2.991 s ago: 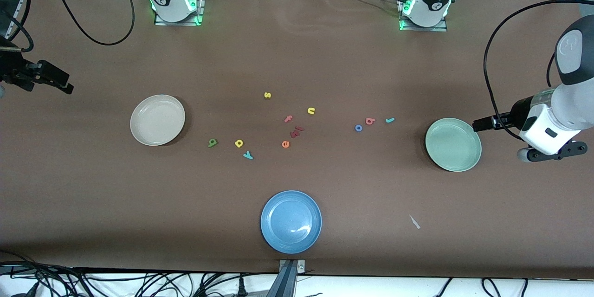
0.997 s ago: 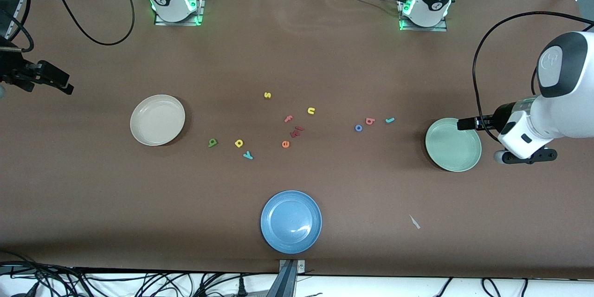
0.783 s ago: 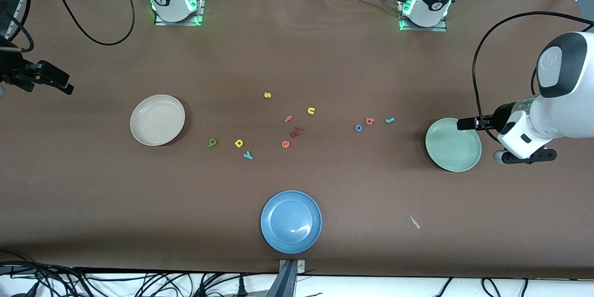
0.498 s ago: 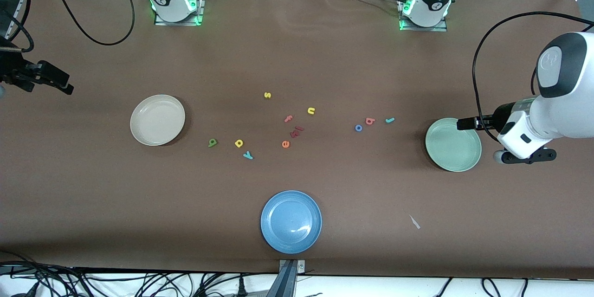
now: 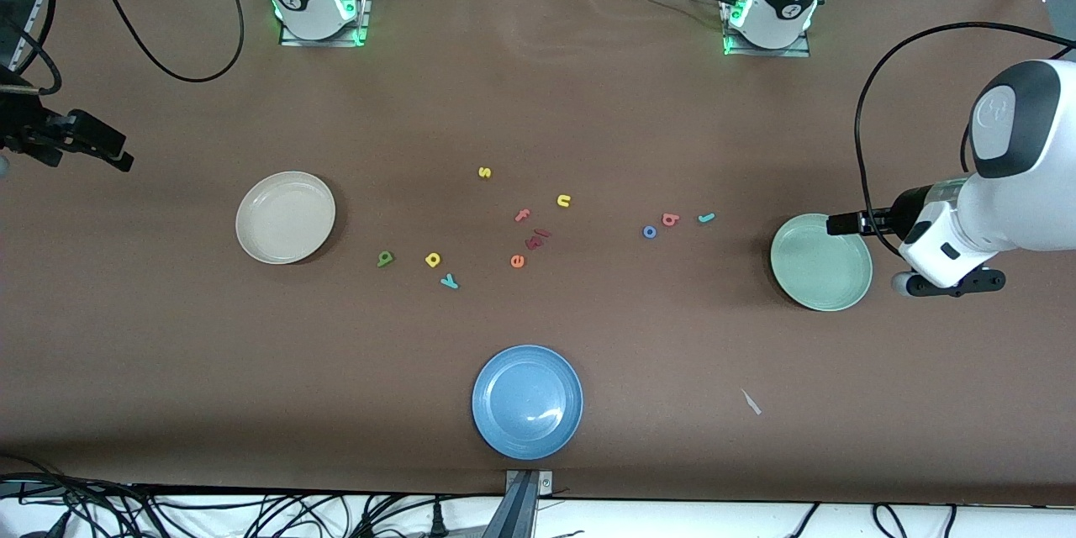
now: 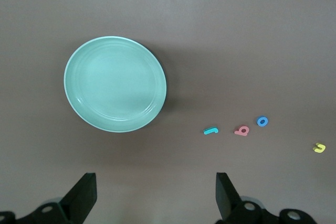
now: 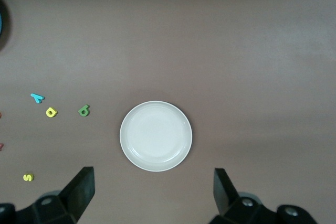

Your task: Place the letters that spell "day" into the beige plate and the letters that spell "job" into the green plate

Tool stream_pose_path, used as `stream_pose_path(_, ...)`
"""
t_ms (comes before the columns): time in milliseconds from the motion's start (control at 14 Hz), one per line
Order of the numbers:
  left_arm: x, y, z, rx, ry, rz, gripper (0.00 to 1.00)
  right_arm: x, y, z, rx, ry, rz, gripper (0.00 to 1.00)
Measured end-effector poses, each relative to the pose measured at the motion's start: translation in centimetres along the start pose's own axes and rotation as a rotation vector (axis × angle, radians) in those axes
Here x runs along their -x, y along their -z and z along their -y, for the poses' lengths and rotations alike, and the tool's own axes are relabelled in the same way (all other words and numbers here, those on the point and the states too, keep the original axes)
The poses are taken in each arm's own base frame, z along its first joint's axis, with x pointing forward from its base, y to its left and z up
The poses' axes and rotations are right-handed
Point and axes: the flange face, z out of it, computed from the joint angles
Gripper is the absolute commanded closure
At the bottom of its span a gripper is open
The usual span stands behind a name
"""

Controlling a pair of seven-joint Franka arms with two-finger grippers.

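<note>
The olive-green "d" (image 5: 385,258), yellow "a" (image 5: 433,260) and teal "y" (image 5: 450,281) lie in a loose row on the brown tabletop (image 5: 538,84), between the beige plate (image 5: 286,217) and the middle cluster of letters, none of them in a plate. The blue "o" (image 5: 649,231), red-pink "b" (image 5: 670,219) and teal "j" (image 5: 706,218) lie close together nearer the left arm's end, a short way from the green plate (image 5: 821,262), which holds nothing; the beige plate is bare as well. The left pincer (image 6: 155,195) hangs in the air beside the green plate toward the left arm's end of the tabletop, its fingers (image 6: 226,195) spread wide and released, nothing between them; the plate and the "j", "b" and "o" all show ahead of it in its wrist view. The right pincer (image 7: 152,192) waits high at the right arm's end, well apart from the beige plate, likewise spread wide and empty. Between the two groups lie a yellow "s" (image 5: 484,172), a yellow "u" (image 5: 563,201), a pink "f" (image 5: 523,215), an orange "e" (image 5: 517,261) and some dark red pieces (image 5: 536,239). A blue plate (image 5: 527,402) sits nearest the front camera.
</note>
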Motion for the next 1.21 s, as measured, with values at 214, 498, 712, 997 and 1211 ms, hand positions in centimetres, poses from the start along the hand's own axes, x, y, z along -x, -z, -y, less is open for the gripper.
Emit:
stream_pose_path(214,-0.1,-0.6,-0.2,-0.001,-0.003,0.009,0.01,0.0,0.0,0.1,0.0,0.002,-0.001,0.0)
stream_pose_path(498,-0.5,-1.9,-0.6,0.029,-0.004,0.023,0.01,0.0,0.0,0.1,0.0,0.002,-0.002,0.0)
stream_pose_path(712,-0.8,-3.5,-1.3,0.029,-0.011,0.032,0.01,0.0,-0.1,0.2,0.0,0.003,-0.001,0.0)
stream_pose_path(997,-0.7,-9.6,-4.4,0.028,-0.056,0.037,0.09,0.0,-0.4,1.8,-0.001,0.016,0.005,0.0)
stream_pose_path(1211,0.3,-15.5,-6.2,0.026,-0.083,0.049,0.1,-0.1,-1.7,5.1,0.0,-0.052,0.018,0.0)
